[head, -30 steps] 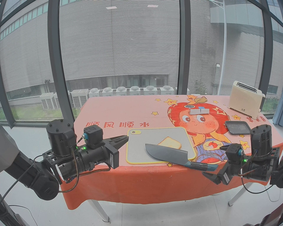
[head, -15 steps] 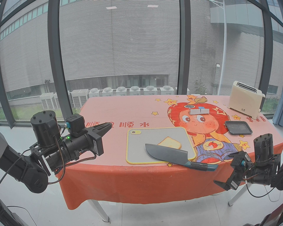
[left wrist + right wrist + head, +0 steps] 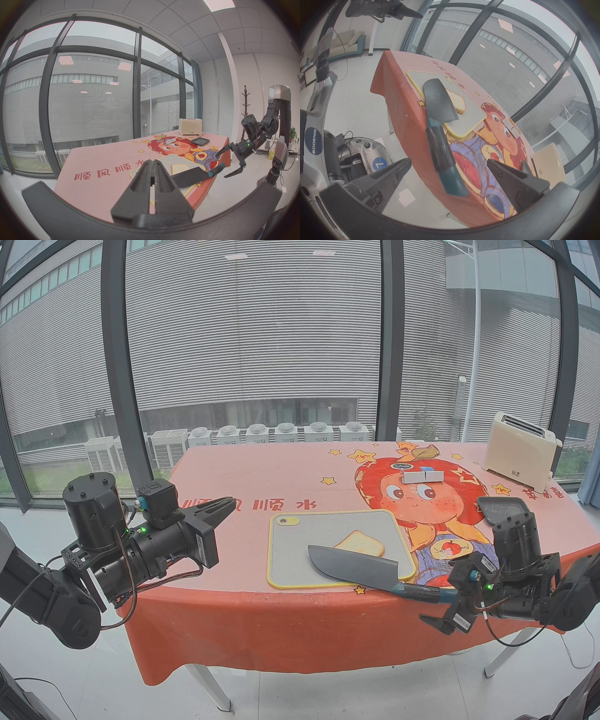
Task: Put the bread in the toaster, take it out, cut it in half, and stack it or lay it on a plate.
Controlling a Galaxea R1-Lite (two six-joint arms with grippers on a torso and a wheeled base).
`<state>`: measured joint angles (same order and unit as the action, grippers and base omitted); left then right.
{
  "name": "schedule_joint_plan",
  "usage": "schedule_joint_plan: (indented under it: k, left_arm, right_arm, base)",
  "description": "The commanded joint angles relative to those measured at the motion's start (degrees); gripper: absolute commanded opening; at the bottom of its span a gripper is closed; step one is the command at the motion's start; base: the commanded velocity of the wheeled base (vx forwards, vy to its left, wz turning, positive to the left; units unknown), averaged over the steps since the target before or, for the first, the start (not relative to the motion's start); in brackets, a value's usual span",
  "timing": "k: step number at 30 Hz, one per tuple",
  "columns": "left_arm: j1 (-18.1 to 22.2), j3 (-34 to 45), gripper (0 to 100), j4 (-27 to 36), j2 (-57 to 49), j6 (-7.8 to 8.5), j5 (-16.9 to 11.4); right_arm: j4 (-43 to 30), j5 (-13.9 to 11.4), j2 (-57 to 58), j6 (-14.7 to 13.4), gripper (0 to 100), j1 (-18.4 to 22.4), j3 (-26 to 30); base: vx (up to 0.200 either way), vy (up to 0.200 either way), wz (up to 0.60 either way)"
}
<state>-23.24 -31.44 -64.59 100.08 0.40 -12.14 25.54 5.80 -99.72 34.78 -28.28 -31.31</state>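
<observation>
In the last second the right gripper (image 3: 447, 602) had dropped below the table's (image 3: 250, 477) front edge and come back up. It now hung just off the knife's teal handle (image 3: 437, 595), which jutted over that edge. Its jaws stood wide apart, one on each side of the handle's end, touching nothing I could see. To my eye the grasp for the cut was lined up but not yet made.

The knife (image 3: 353, 566) lay across the cutting board (image 3: 300, 540), its blade over the near part of the bread (image 3: 360, 544), a whole slice still uncut. The left gripper (image 3: 219, 509) had drawn back from the board to the table's left side, its fingers together and holding nothing. Farther off sat the dark plate (image 3: 500, 505), half behind the right arm, and at the far corner the toaster (image 3: 522, 449).
</observation>
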Motion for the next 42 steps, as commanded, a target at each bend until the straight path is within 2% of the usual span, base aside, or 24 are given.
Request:
schedule_joint_plan:
  k: [1, 12, 13, 19, 35, 38, 42]
  left_arm:
    - [0.03, 0.06, 0, -0.01, 0.37, 0.04, 0.01]
    - [0.12, -0.11, 0, -0.01, 0.2, 0.04, 0.01]
    - [0.12, -0.11, 0, -0.01, 0.2, 0.04, 0.01]
    - [0.21, -0.11, 0, -0.01, 0.11, 0.04, 0.01]
    - [0.21, -0.03, 0, -0.01, 0.11, 0.04, 0.01]
    - [0.21, -0.03, 0, -0.01, 0.11, 0.04, 0.01]
    - [0.12, -0.03, 0, -0.01, 0.11, 0.04, 0.01]
  right_arm:
    - [0.12, 0.09, -5.49, -0.06, 100, -0.46, -2.36]
    - [2.06, 0.26, -9.27, -0.06, 100, -0.99, -3.76]
    - [2.06, 0.35, -9.35, -0.15, 0, -1.07, -3.76]
    - [2.06, 0.44, -9.27, -2.52, 0, -2.13, -3.5]
    - [2.15, 0.09, -4.17, -2.96, 0, -3.01, -2.88]
    - [2.15, -0.18, -2.41, -3.67, 0, -3.53, -2.88]
    - [2.15, -0.35, -0.74, -6.48, 0, -4.24, -2.97]
  base:
    - [0.0, 0.0, 0.0]
    - [0.0, 0.0, 0.0]
    - [0.0, 0.0, 0.0]
    - [0.0, 0.0, 0.0]
    - [0.0, 0.0, 0.0]
    - [0.0, 0.0, 0.0]
    - [0.0, 0.0, 0.0]
